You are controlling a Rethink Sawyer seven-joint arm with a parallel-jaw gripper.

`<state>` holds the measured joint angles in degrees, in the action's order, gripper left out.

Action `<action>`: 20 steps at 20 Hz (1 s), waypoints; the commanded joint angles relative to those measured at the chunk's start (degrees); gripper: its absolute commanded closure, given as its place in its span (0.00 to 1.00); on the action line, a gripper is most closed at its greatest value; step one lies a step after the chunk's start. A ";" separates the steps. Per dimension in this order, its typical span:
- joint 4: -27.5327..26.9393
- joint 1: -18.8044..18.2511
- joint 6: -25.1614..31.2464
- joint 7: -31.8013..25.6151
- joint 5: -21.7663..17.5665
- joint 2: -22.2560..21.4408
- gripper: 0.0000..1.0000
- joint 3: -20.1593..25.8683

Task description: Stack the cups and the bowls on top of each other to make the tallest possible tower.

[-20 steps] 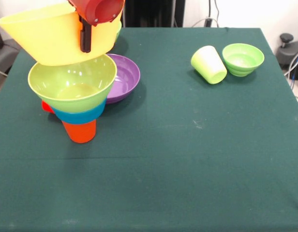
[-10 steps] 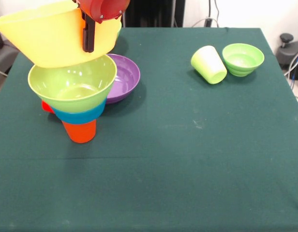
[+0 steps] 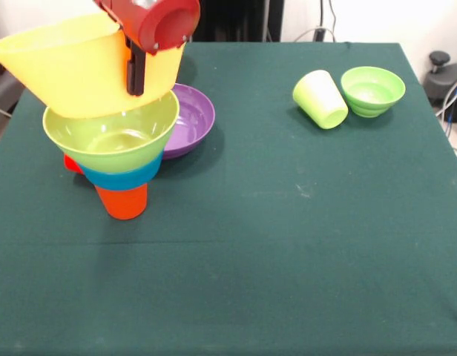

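Green tabletop (image 3: 288, 245); gripper (image 3: 134, 70) pinching yellow bowl (image 3: 73, 67) rim, tilted over tower (image 3: 113, 159).

Even, bright room light is falling from above onto the green table cloth (image 3: 288, 245), leaving it matte and free of glare. Small white highlights are glinting inside the lime green bowl (image 3: 110, 137) of the stack, and its glossy wall is reflecting yellow from above. A soft shadow is lying just beside the purple bowl (image 3: 190, 119). Everything is showing in sharp focus, with no bending toward the edges.
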<state>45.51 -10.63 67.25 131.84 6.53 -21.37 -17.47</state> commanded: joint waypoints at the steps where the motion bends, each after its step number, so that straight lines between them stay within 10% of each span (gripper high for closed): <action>1: -6.60 -0.64 2.47 -9.72 -3.91 4.70 1.00 6.36; 9: -9.60 -0.61 2.70 -9.82 -3.29 7.52 1.00 5.52; 20: 0.95 0.32 6.57 -11.69 -2.73 -1.37 1.00 4.02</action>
<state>39.62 -10.70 67.30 131.84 6.52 -17.01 -17.47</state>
